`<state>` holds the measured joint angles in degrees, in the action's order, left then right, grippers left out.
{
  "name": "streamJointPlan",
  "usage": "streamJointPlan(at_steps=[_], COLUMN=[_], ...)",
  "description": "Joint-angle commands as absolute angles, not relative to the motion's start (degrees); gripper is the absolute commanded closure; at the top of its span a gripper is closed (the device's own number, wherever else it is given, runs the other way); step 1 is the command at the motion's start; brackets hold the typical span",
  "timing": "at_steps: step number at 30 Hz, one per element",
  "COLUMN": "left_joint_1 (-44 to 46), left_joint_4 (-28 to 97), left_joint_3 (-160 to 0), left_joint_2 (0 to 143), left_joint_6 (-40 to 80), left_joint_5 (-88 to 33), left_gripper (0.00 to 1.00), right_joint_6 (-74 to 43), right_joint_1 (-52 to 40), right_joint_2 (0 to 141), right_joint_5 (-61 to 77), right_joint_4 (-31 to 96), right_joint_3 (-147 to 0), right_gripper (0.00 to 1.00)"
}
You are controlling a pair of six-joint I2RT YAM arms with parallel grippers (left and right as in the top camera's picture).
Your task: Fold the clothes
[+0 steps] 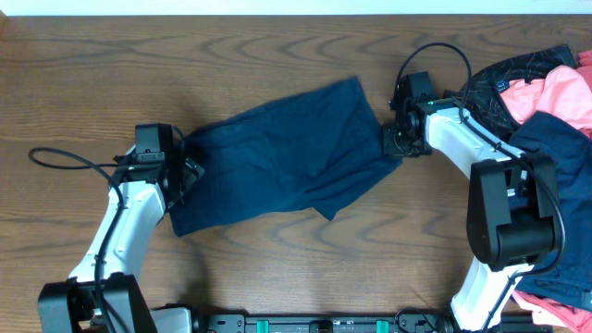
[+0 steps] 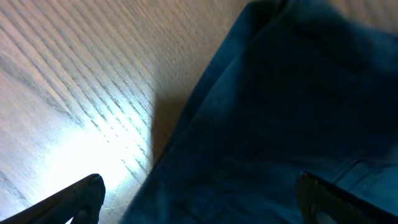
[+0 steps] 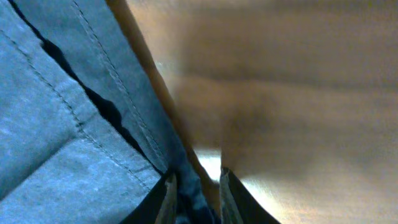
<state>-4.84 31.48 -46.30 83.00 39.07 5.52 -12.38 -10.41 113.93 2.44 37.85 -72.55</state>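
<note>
A dark navy garment (image 1: 287,153) lies spread across the middle of the wooden table. My left gripper (image 1: 185,174) is open at the garment's left edge; in the left wrist view its fingers (image 2: 199,202) straddle the edge of the navy cloth (image 2: 280,112). My right gripper (image 1: 393,141) is at the garment's right edge. In the right wrist view its fingers (image 3: 196,199) are nearly closed on the hem of the navy cloth (image 3: 74,124).
A pile of clothes sits at the right edge: a dark patterned piece (image 1: 518,79), a pink piece (image 1: 555,97) and a navy piece (image 1: 564,157). Bare wooden table (image 1: 231,55) lies behind and in front of the garment.
</note>
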Motion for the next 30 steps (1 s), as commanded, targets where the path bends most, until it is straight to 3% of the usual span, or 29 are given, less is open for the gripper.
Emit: streamJointPlan(at_steps=[1, 9, 16, 23, 30], left_joint_1=[-5.17, -8.62, -8.67, -8.67, -9.67], left_joint_4=[31.66, 30.28, 25.02, 23.81, 23.7], left_joint_3=[-45.84, -45.87, -45.87, -45.87, -46.46], left_joint_2=[84.71, 89.34, 95.39, 102.06, 100.47], left_joint_6=[33.1, 28.47, 22.39, 19.05, 16.91], left_joint_5=[4.97, -5.04, -20.32, -30.26, -31.55], left_gripper=[0.02, 0.02, 0.02, 0.02, 0.02], right_joint_6=[-13.08, -14.98, -14.81, -14.48, -14.5], right_joint_1=[-9.34, -4.84, -3.66, -3.75, -3.77], right_joint_2=[115.28, 114.61, 110.85, 103.72, 100.92], right_joint_5=[-4.8, -7.31, -7.07, -7.03, -7.01], right_joint_4=[40.51, 42.61, 42.96, 43.11, 44.75], right_joint_3=[-70.39, -70.5, -70.89, -71.24, -71.24], right_gripper=[0.83, 0.81, 0.61, 0.56, 0.49])
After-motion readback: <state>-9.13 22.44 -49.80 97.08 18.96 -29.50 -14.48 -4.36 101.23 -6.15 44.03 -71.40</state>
